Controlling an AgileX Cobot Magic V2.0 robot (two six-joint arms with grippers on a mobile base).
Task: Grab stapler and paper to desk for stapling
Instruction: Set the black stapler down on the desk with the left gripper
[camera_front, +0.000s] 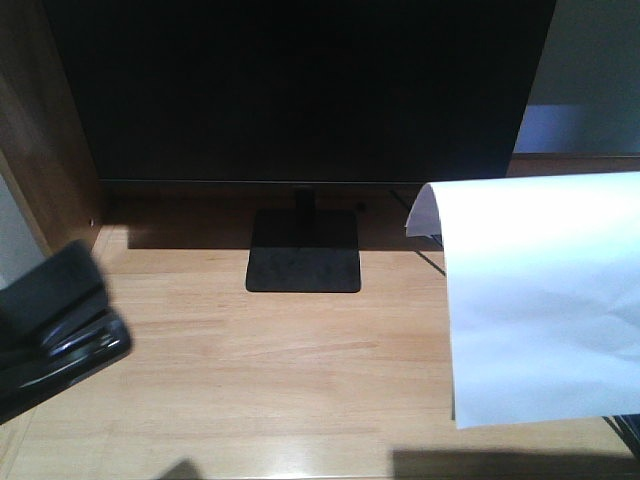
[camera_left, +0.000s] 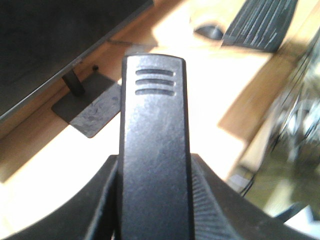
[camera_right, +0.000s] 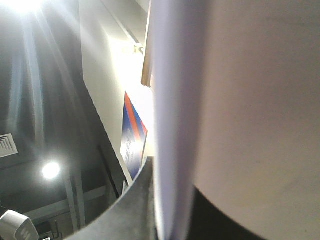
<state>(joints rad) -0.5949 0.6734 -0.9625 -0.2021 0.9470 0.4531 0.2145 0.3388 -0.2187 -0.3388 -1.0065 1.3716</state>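
We see the left gripper (camera_left: 155, 167) closed around the black stapler (camera_left: 155, 100), whose ribbed top points toward the monitor base (camera_left: 92, 112). In the front view the stapler sits at the left edge of the bench (camera_front: 280, 360); we cannot tell whether it touches the wood. The right gripper (camera_right: 172, 212) pinches the white paper (camera_front: 545, 300), which hangs over the bench's right side, one upper corner curled, beside the monitor (camera_front: 300, 90).
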